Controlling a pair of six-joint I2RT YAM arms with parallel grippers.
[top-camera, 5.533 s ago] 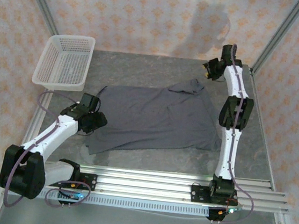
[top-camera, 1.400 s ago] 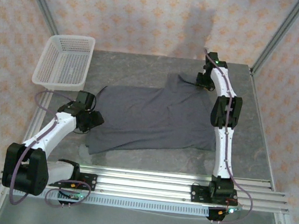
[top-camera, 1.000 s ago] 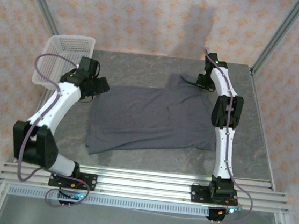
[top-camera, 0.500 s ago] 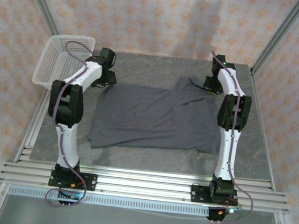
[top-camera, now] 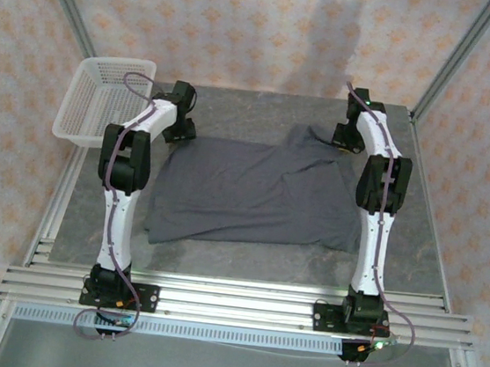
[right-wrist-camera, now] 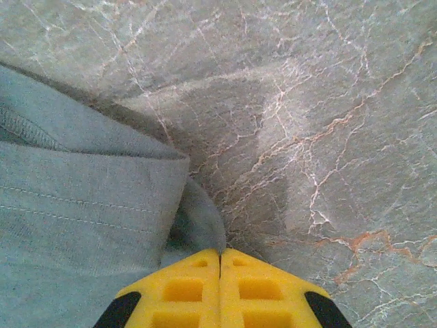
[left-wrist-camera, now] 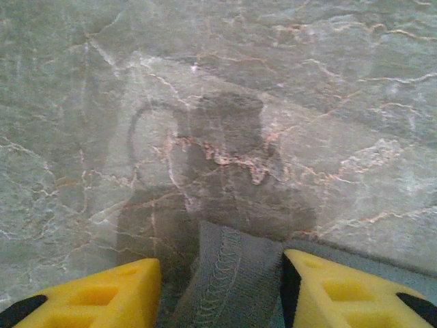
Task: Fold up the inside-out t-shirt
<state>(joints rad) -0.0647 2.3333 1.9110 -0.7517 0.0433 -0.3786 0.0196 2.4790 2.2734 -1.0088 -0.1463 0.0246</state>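
Left claw (left-wrist-camera: pixel 217 266) spread, straddling hemmed edge of inside-out t-shirt (top-camera: pixel 253 193). Right claw (right-wrist-camera: pixel 220 254) pressed together, pinching fold at tips. Fabric likely light, limp; grip hems.

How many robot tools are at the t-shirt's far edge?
2. The left tool is at the far-left corner of the t-shirt, open with the hem between its fingers; the right tool is at the far-right corner, shut, apparently pinching fabric.
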